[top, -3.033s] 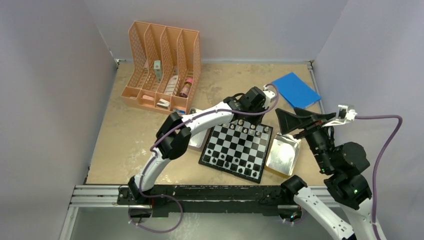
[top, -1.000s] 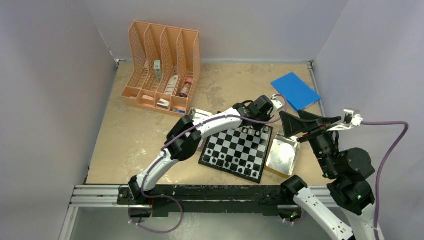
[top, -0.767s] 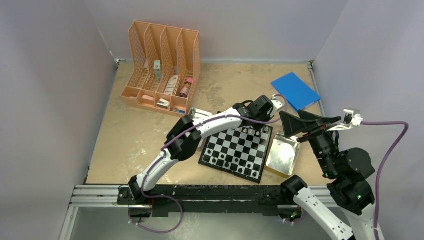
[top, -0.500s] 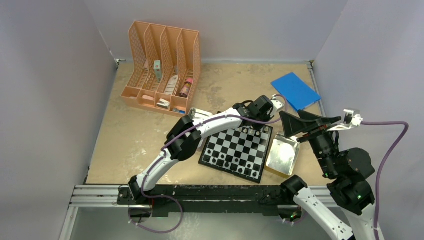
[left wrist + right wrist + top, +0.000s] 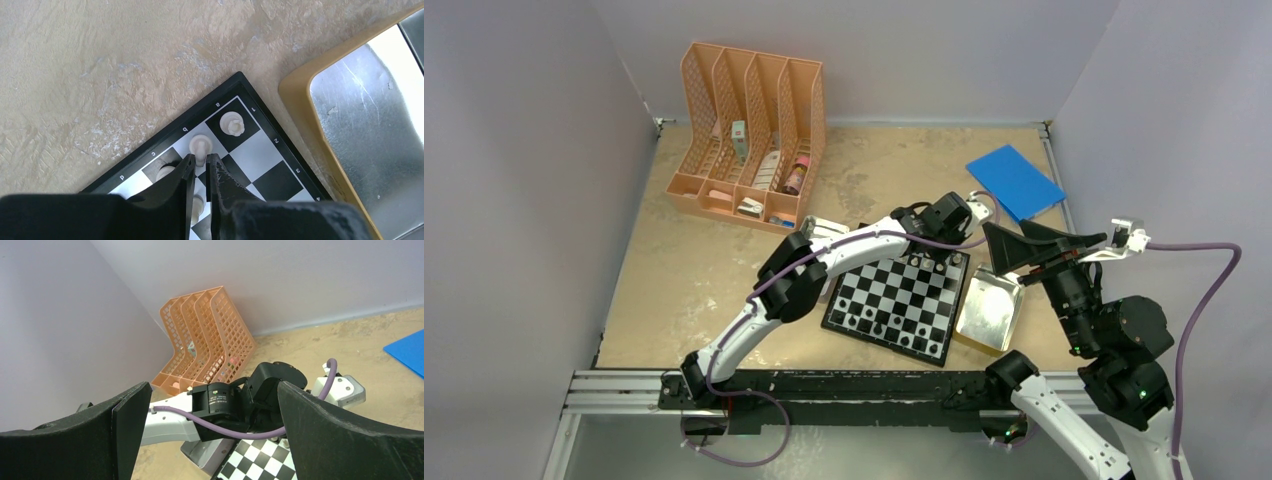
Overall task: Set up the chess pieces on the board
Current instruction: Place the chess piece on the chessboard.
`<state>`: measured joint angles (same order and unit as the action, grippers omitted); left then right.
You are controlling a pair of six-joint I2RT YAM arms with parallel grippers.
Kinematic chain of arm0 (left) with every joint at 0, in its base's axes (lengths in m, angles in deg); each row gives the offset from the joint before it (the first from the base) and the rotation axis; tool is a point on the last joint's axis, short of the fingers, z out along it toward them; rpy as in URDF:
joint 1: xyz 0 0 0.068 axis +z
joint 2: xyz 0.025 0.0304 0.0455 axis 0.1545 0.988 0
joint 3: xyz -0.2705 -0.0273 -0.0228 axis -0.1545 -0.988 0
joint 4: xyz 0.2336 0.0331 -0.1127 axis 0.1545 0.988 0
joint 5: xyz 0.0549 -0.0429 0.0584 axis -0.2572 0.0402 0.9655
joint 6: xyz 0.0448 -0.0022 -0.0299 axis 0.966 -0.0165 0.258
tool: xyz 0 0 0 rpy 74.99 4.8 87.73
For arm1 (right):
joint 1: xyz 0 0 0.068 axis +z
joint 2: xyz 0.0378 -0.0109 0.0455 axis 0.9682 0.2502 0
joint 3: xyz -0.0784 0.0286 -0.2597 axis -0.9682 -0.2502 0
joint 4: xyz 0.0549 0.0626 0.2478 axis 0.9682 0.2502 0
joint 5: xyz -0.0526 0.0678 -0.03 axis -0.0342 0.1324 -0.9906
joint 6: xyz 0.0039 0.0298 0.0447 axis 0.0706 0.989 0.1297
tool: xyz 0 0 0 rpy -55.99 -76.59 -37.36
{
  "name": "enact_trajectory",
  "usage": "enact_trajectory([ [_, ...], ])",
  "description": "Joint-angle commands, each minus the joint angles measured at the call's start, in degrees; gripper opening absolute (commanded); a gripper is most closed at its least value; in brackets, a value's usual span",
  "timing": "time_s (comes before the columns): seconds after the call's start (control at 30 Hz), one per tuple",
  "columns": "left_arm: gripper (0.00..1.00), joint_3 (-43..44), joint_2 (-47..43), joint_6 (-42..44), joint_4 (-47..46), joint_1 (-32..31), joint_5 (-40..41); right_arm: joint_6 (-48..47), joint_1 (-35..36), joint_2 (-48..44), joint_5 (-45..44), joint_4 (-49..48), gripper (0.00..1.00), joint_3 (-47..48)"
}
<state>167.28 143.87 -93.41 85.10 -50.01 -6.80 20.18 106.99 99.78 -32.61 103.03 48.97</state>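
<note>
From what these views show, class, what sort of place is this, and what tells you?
Probably a robotics lab test cell: plain grey walls box in a tan table, two robot arms are bolted to a metal rail, and a chessboard and an orange file rack sit as props.

This is a robot test booth in a lab, not a home or an office. Plain pale panels wall in a sand-coloured table on three sides. Two white-and-black arms are bolted to a metal rail at its near edge, and purple cables run along them. A chessboard, an orange file rack and a blue pad lie about as props.
</note>
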Motion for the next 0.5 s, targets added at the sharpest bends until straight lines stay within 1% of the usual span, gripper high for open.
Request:
enact_trajectory([
  [0.0, 0.13, 1.82, -1.09, 0.96, -0.46, -0.65, -0.49, -0.16, -0.02, 0.02, -0.17, -2.24, 0.99, 0.89],
  [0.47, 0.13, 1.61, -1.22, 1.23, -0.08, -0.87, 1.73, -0.25, -0.02, 0.15, 0.05, -2.16, 0.99, 0.88],
])
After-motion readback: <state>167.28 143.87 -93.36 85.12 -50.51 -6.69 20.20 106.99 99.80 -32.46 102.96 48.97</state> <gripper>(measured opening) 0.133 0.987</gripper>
